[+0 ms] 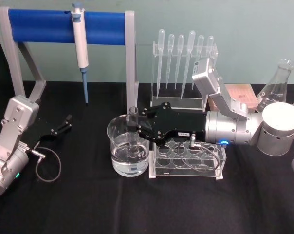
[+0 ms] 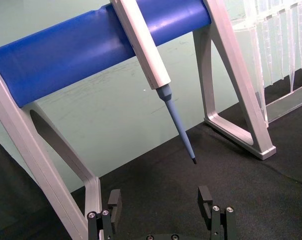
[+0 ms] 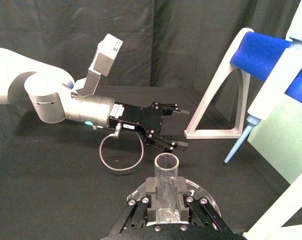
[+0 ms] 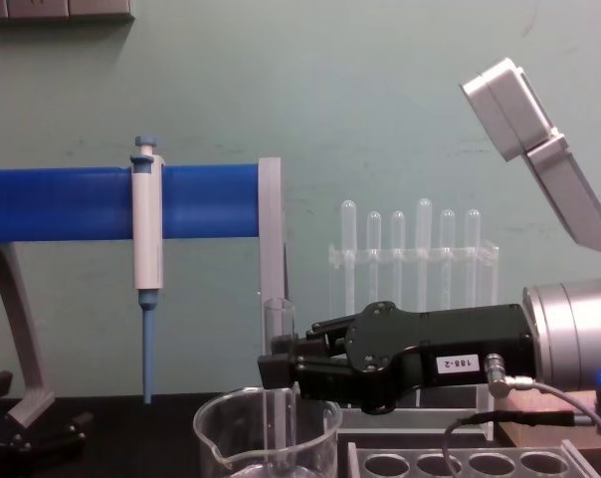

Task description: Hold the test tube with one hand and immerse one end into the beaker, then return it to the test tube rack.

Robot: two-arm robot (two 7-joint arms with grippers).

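While the right gripper [image 1: 136,128] clamps the test tube [image 1: 133,113], dipping into the beaker [image 1: 115,136] below its jaws, a straight lift seems next.

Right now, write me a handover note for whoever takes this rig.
Right gripper: shut on the test tube, held upright, lower end inside the beaker.
Left gripper: open, idle off to the left.
Done: tube is out of the rack and in the beaker; whether it reaches the water is unclear.
Left: set it back in the test tube rack.
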